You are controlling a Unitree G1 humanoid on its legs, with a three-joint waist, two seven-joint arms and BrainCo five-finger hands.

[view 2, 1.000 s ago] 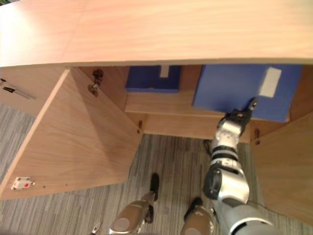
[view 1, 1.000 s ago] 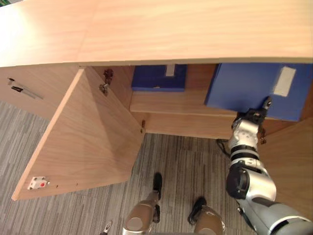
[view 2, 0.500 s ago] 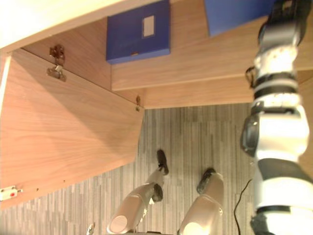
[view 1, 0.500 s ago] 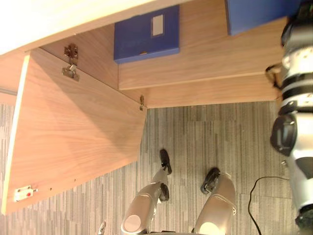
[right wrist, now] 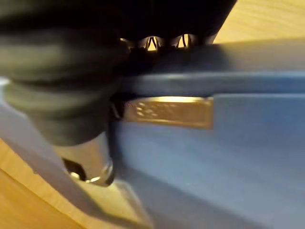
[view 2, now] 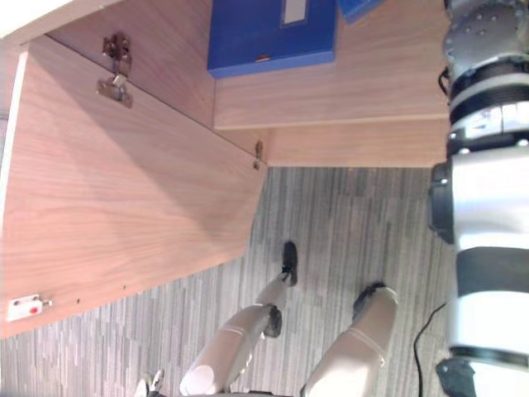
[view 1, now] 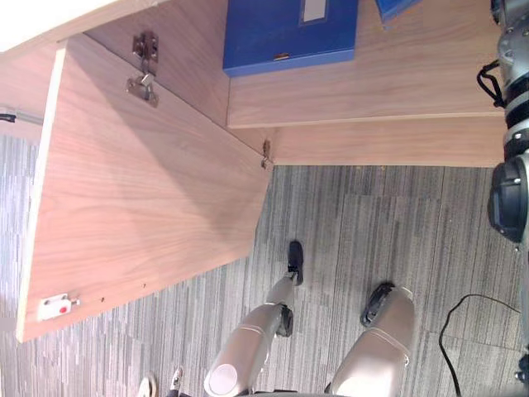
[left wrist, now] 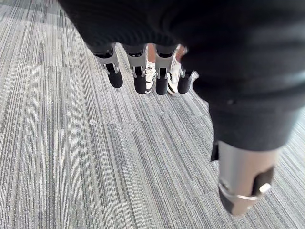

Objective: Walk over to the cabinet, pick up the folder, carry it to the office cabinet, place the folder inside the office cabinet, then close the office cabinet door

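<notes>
A blue folder [right wrist: 214, 157] with a gold label plate sits right against my right hand [right wrist: 90, 160]: the fingers curl over its top edge and the thumb presses its face. In the left eye view just a blue corner of this folder [view 1: 395, 7] shows at the top, above the cabinet's bottom shelf [view 1: 372, 99], with my right arm rising beside it. A second blue folder [view 1: 289, 33] lies farther left on that shelf. My left hand [left wrist: 140, 78] hangs over the carpet with straight fingers, holding nothing.
The cabinet's left door [view 1: 140, 182] stands wide open, swung out over the grey carpet [view 1: 372, 223], with a white latch [view 1: 56, 307] near its free edge. A person's shoes [left wrist: 172, 81] stand on the carpet beyond my left hand.
The camera has tilted down toward the floor. My right hand and the folder, seen at the cabinet front a second ago, have passed beyond the top edge of the eye views.
</notes>
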